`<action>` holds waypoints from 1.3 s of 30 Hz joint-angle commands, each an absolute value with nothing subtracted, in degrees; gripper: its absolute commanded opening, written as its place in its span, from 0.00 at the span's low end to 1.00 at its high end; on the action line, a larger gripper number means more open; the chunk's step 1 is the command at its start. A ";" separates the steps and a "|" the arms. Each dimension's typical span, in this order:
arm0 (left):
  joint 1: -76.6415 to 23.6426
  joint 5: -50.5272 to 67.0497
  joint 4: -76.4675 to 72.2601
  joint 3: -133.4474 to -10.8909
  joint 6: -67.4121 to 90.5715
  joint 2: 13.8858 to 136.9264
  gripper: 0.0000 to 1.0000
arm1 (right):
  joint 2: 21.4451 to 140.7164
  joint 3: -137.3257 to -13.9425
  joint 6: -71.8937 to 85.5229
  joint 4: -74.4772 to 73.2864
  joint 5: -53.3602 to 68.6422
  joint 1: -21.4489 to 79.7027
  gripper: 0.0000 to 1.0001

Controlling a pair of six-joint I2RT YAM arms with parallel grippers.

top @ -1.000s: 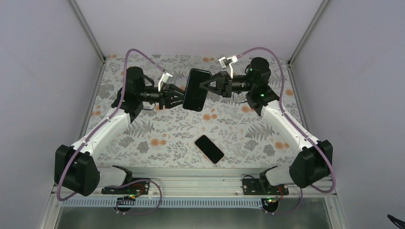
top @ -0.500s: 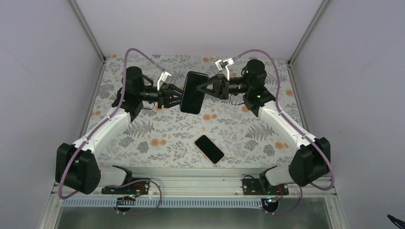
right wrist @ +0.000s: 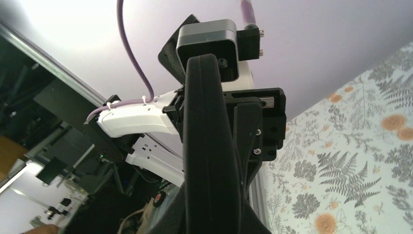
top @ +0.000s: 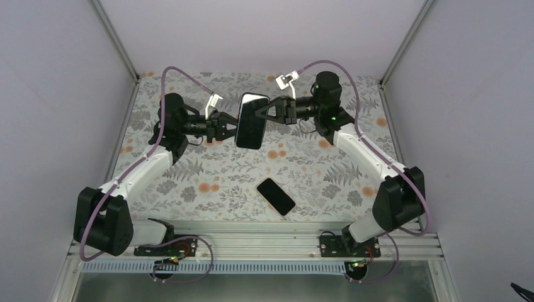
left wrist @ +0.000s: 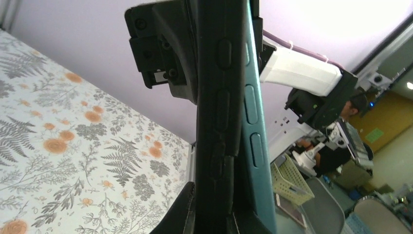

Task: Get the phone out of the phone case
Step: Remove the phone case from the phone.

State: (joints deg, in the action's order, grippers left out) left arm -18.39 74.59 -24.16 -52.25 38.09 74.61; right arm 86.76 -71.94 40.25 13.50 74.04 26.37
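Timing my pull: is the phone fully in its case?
No, partly out: teal phone edge, buttons bare, sits beside the black case.

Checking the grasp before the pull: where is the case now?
Top view: the case is held above the table, far centre, clamped between the left gripper on its left and right gripper on its right.

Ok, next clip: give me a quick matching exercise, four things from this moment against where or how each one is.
Things
1. cased phone
2. loose phone
3. left pincer
4. right pincer

Places or states
A. lying flat on the flowered cloth, near the arm bases
B. shut on the cased phone from the right side
C. held up in the air between the two arms
D. shut on the cased phone from the left side

Pairs: 1-C, 2-A, 3-D, 4-B
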 commanded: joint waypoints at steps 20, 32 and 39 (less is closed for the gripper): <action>-13.30 62.17 -37.00 -49.23 52.00 73.83 0.02 | 86.84 -74.54 42.43 5.26 75.08 21.27 0.69; -10.28 53.10 -20.71 -53.46 53.30 75.60 0.02 | 83.95 -86.16 5.43 -22.46 41.97 24.66 0.75; -9.76 50.87 -17.10 -54.53 56.71 76.97 0.02 | 82.03 -84.97 -6.87 -22.86 23.55 32.21 0.75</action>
State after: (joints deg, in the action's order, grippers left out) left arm -10.24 52.80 -17.72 -51.66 54.17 76.64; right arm 84.71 -85.67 4.51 -20.71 38.89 28.36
